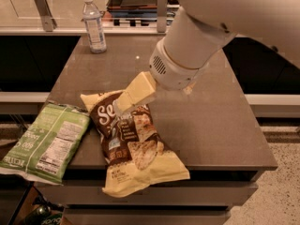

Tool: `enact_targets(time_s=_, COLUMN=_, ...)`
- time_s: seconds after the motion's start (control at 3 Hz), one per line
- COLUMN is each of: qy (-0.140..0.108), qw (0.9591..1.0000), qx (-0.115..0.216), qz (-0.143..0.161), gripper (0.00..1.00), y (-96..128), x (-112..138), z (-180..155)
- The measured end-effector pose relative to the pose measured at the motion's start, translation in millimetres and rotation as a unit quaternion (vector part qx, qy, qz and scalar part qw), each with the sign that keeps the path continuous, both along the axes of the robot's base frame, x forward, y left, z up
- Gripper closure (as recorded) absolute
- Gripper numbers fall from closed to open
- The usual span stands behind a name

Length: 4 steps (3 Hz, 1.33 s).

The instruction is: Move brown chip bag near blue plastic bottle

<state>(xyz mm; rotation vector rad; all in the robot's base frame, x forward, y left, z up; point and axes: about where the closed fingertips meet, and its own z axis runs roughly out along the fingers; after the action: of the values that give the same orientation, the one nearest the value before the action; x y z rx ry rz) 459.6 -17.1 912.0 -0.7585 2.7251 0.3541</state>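
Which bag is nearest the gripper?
The brown chip bag: the gripper hangs over its upper end. The green bag lies apart at the table's left edge.

We see the gripper [125, 101] over the top of the brown chip bag [136, 149], hiding most of its white lettering. Left of that bag, the green bag [44, 142] is cut by the picture's edge. Above it, the arm [225, 22] runs out at top and right. Behind it, we cannot read the blue plastic bottle [94, 25] label.
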Motion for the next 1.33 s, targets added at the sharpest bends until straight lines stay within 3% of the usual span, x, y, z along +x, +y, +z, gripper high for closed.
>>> enact_targets(time_s=0.33, qy=0.02, qw=0.9995, qx=-0.018, qz=-0.015, gripper=0.0, y=23.6, x=-12.6, z=-9.5)
enact_targets(time_s=0.67, qy=0.046, qw=0.9969, qx=-0.058, qz=-0.025, gripper=0.0, y=46.4, x=-22.3, z=-20.7)
enact_targets(time_s=1.33, qy=0.08, qw=0.9865, qx=-0.14, qz=-0.028, gripper=0.0, y=78.7, x=-30.5, z=-47.0)
